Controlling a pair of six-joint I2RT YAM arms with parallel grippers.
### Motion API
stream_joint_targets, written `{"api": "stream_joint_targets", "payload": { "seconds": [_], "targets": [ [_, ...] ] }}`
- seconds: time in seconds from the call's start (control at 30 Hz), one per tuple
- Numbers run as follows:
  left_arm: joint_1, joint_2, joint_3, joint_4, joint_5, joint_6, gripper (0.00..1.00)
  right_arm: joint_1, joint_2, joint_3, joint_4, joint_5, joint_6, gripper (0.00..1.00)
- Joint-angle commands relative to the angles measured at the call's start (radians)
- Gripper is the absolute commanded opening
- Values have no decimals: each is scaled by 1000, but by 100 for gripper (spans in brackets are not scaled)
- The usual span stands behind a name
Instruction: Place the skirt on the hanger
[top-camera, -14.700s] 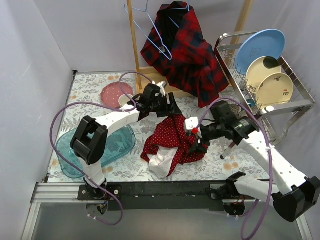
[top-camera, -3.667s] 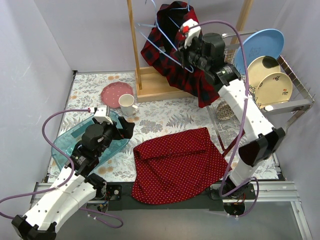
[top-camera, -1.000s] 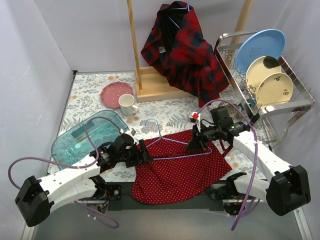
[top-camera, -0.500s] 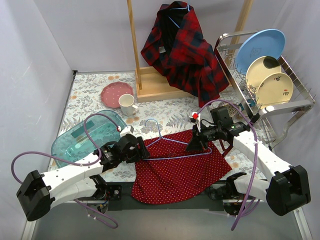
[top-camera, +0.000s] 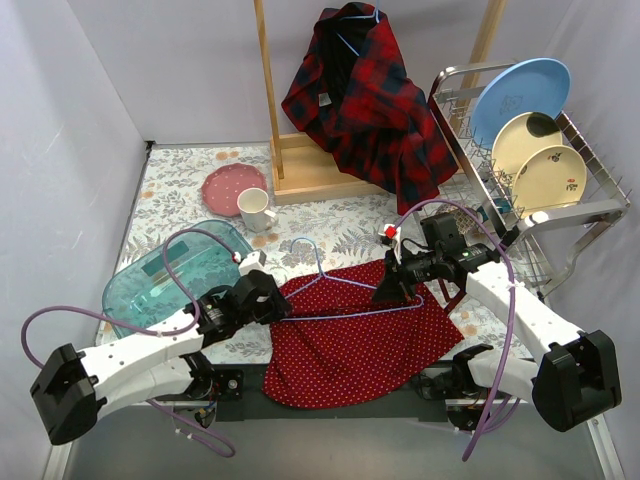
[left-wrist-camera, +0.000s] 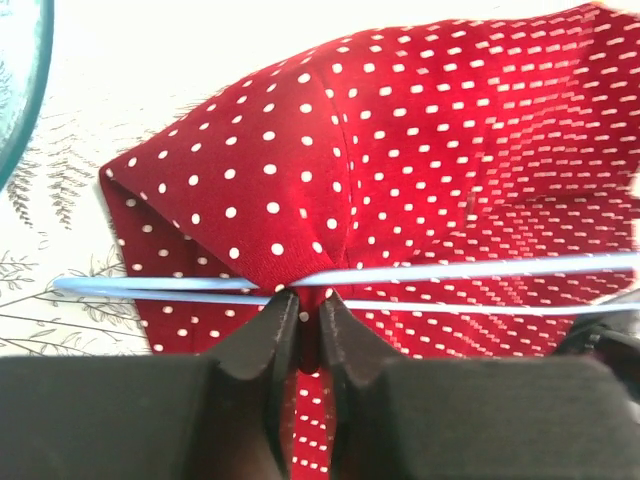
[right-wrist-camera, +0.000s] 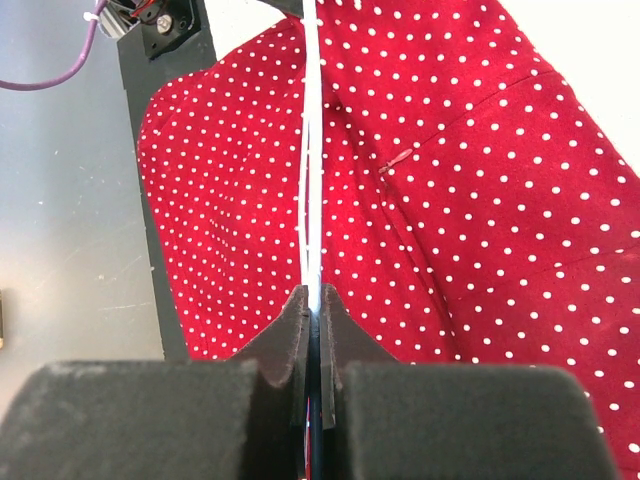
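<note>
The red skirt (top-camera: 350, 335) with white dots lies spread flat at the table's near edge. A light-blue wire hanger (top-camera: 345, 292) rests across its upper part, hook pointing away. My left gripper (top-camera: 284, 302) is at the skirt's upper left corner. In the left wrist view it (left-wrist-camera: 308, 300) is shut on a pinched fold of the skirt (left-wrist-camera: 400, 150), with the hanger wires (left-wrist-camera: 470, 270) crossing just past the fingertips. My right gripper (top-camera: 392, 290) holds the hanger's right end. In the right wrist view it (right-wrist-camera: 314, 297) is shut on the hanger wire (right-wrist-camera: 314, 180) above the skirt (right-wrist-camera: 450, 200).
A teal tub (top-camera: 150, 285) sits just behind my left arm. A white mug (top-camera: 255, 208) and a pink plate (top-camera: 225, 185) stand behind it. A wooden rack (top-camera: 268, 100) with a plaid shirt (top-camera: 365, 95) is at the back. A dish rack (top-camera: 560, 215) stands at the right.
My left gripper has reached a little right to the skirt's corner and closed on a fold of it. The right arm has brought the hanger from the wooden rack to the skirt.
</note>
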Motion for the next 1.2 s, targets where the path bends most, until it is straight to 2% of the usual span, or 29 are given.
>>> {"api": "stream_joint_targets", "payload": {
  "seconds": [0.0,0.17,0.57,0.73,0.87,1.17],
  "targets": [
    [-4,-101,7,8,-4,-8,0,-5,-4,-6,20,18,-7,1],
    [-3,-266,62,-93,-15,-48,0,-5,-29,-12,32,50,-9,1],
    [-3,-457,254,-373,-79,-127,0,-33,-76,-15,40,122,-25,1],
    [-4,-526,327,-537,-176,-181,0,-47,-90,-18,35,150,-44,1],
    [-3,-587,396,-607,-239,-201,0,-57,-81,-12,35,157,-48,1],
    [-3,-495,354,-763,-271,-350,0,-57,-12,17,32,163,-48,1]
  ]
}}
